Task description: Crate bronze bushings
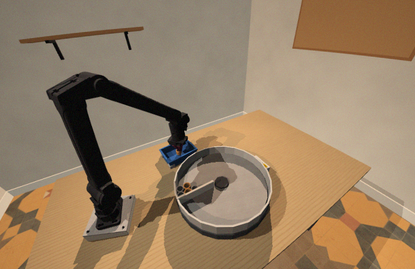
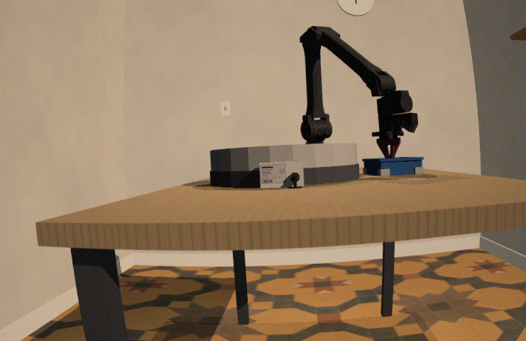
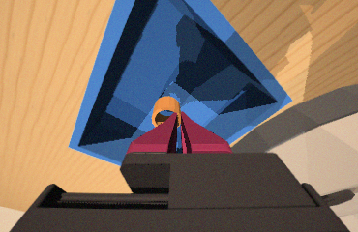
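Note:
My gripper point(image 1: 178, 149) point(image 2: 389, 157) point(image 3: 178, 116) points down over the blue crate point(image 1: 169, 152) point(image 2: 404, 166) point(image 3: 92, 97). It is shut on the wall of a bronze bushing point(image 1: 178, 152) point(image 3: 166, 103), which hangs at the fingertips; the bushing is hidden in the exterior view. On the turning table point(image 1: 246, 193) point(image 2: 327, 156) point(image 3: 327, 140), two bronze bushings, one here point(image 1: 186, 188) and one nearer the divider, stand beside dark steel bushings point(image 1: 180, 188) at the left wall. No other bushing shows in the visible part of the crate.
A straight divider point(image 1: 198, 189) runs from the turning table's left wall toward the dark centre hub point(image 1: 222, 182). The raised round wall stands close beside the crate. A white labelled box point(image 2: 272, 175) stands against the turning table's outer side.

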{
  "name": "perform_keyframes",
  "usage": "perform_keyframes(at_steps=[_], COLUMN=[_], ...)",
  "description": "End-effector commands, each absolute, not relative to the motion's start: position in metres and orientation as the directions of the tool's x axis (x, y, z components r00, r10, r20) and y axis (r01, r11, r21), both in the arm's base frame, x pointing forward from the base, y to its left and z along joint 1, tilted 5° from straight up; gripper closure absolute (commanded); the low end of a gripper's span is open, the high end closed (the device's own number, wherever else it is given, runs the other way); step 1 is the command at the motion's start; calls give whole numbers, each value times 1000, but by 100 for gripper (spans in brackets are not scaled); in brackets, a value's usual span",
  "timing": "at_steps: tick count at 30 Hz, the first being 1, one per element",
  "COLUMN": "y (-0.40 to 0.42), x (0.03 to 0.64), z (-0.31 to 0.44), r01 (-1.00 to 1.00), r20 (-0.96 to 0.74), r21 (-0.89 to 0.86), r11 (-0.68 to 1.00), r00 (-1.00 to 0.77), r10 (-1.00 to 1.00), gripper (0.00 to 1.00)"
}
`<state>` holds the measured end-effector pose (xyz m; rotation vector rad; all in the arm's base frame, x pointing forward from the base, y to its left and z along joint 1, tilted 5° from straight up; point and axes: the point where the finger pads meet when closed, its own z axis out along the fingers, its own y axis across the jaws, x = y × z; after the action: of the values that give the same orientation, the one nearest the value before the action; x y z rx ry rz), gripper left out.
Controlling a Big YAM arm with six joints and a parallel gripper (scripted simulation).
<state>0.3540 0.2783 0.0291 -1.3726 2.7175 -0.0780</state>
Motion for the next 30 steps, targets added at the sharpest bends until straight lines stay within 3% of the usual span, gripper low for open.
perform_keyframes(at_steps=[1, 30], y=[272, 271], x=[354, 352], z=[20, 18], r01=[-803, -804], r20=[-50, -49], r21=[-86, -85], r11=[590, 589], r00=[-588, -587], r10=[-807, -808], gripper=[100, 100])
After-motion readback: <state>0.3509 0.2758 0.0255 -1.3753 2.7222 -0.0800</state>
